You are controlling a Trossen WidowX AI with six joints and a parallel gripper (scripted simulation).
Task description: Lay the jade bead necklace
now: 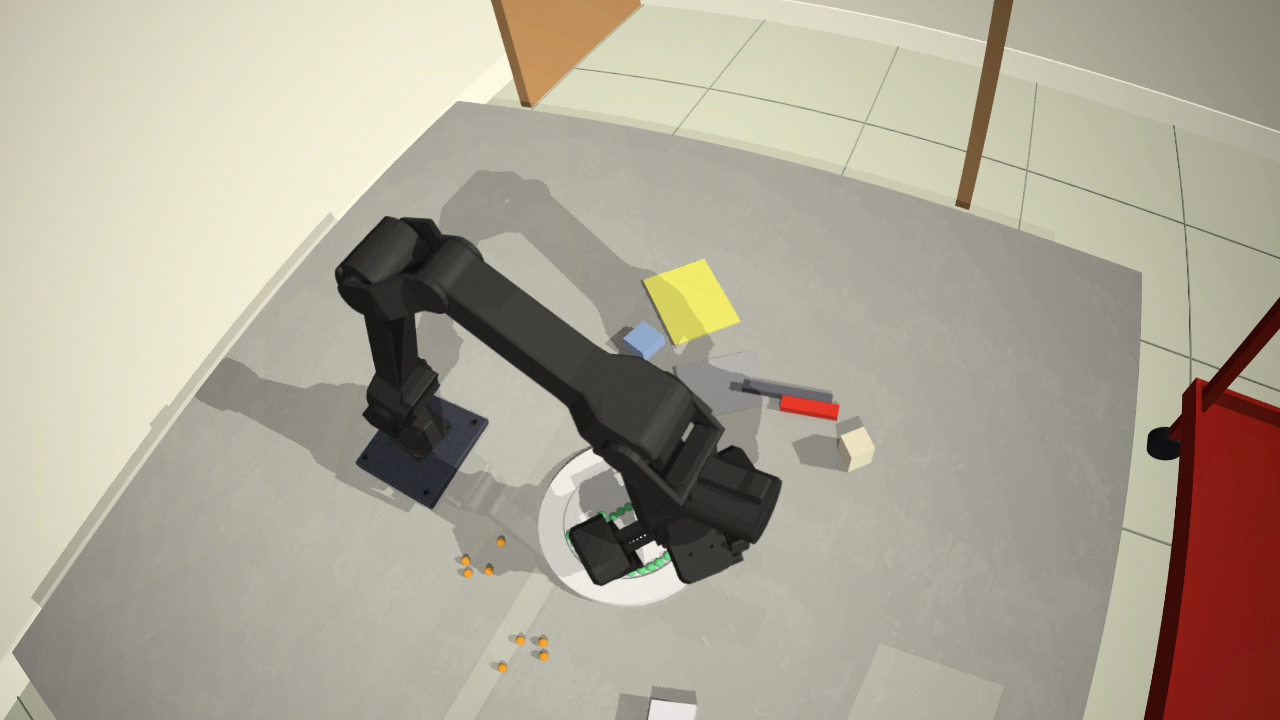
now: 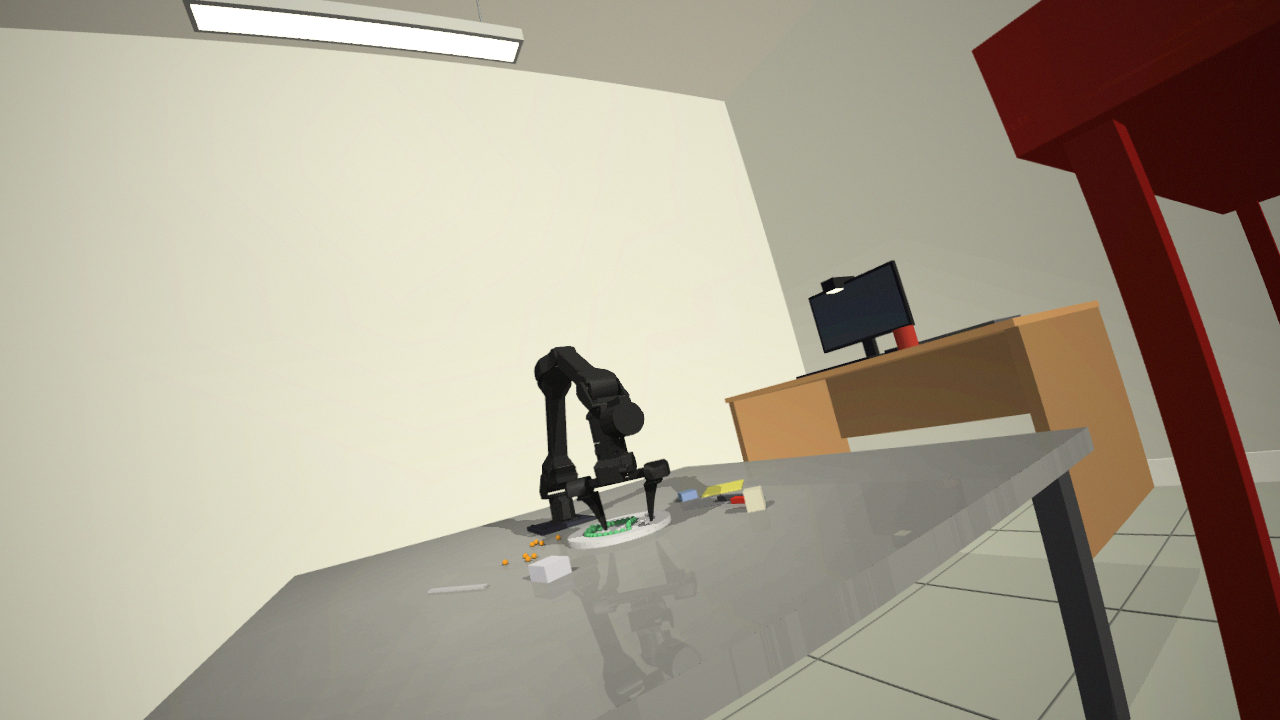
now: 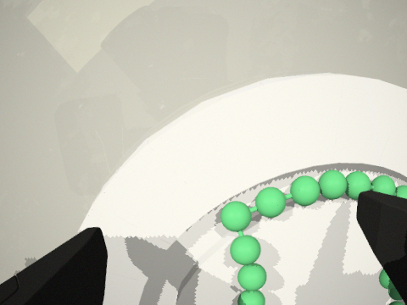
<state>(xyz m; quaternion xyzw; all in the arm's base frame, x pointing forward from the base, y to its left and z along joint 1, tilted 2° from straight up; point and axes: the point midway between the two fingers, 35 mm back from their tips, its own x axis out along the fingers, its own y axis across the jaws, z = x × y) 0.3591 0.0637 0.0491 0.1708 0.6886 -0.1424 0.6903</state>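
The round white bead board (image 1: 554, 530) (image 2: 577, 541) (image 3: 191, 148) lies flat on the table. The jade bead necklace (image 1: 652, 565) (image 2: 594, 533) (image 3: 270, 202) lies on it. In the wrist view, one stretch of beads follows the groove's curve, then the strand bends sharply at a corner bead and runs inward over the raised centre. My gripper (image 2: 628, 523) (image 3: 236, 225) is open, low over the board, with nothing held. Its fingertips stand wide apart on either side of that bend; the right one covers some beads. The arm hides much of the board in the top view.
Several small orange balls (image 1: 488, 570) lie left of the board, and a white block (image 1: 672, 710) (image 2: 549, 568) towards the front. Beyond the board are a blue block (image 1: 643, 339), a yellow pad (image 1: 691, 301), a grey sheet (image 1: 707, 380), a red bar (image 1: 809, 408) and a beige block (image 1: 856, 448).
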